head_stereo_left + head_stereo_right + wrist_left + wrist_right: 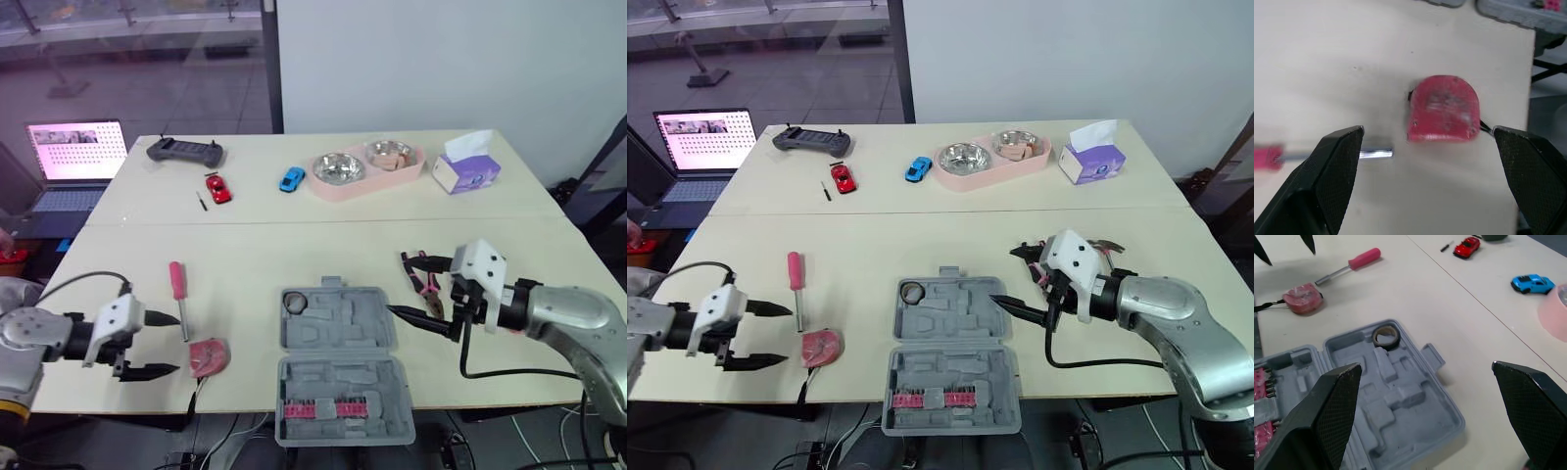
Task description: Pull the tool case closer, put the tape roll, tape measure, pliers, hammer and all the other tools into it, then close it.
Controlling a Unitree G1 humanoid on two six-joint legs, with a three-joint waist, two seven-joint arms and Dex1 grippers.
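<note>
2 beige tables (294, 245), white wall (411, 59), perhaps glass partition (137, 69).

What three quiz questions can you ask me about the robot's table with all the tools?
1. True or false: the tape roll already lies inside the open tool case.
2. Pick one: what lies on the table in front of the open left gripper? A) tape measure B) hammer C) spoon
3. Count: how many toy cars stand on the far table?

Key: 1 true; 2 A; 3 two.
</note>
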